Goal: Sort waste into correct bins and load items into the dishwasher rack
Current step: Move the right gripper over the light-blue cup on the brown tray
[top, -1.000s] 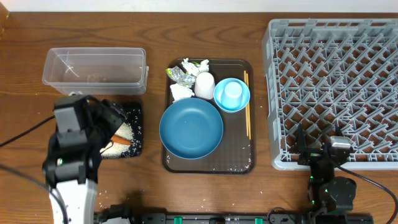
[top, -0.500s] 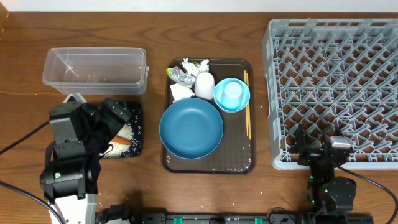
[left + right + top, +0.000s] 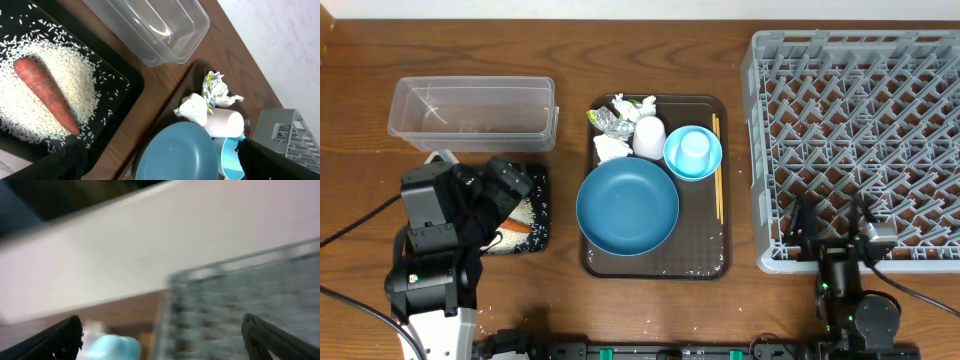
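A black tray (image 3: 537,232) holds white rice (image 3: 65,75) and an orange carrot piece (image 3: 45,95). My left gripper (image 3: 502,200) hangs open and empty over it. The clear tub (image 3: 470,110) stands empty behind it. A brown serving tray (image 3: 655,262) holds the dark-blue dish (image 3: 627,207), a light-blue bowl (image 3: 672,160) with a light-blue cup (image 3: 694,148) in it, a white cup (image 3: 649,137), white tissues (image 3: 610,148), a silvery-green wrapper (image 3: 610,121) and chopsticks (image 3: 717,180). The grey rack (image 3: 860,120) is at the right. My right gripper (image 3: 830,228) is open and empty at the rack's front edge.
In the left wrist view the tub (image 3: 150,25), a tissue (image 3: 192,107), the wrapper (image 3: 216,90), the white cup (image 3: 225,122) and the dish (image 3: 175,155) show. The right wrist view is blurred; the rack (image 3: 250,305) fills its right half.
My left arm has stayed in place over the black tray. My right gripper has tipped up at the rack's front edge.
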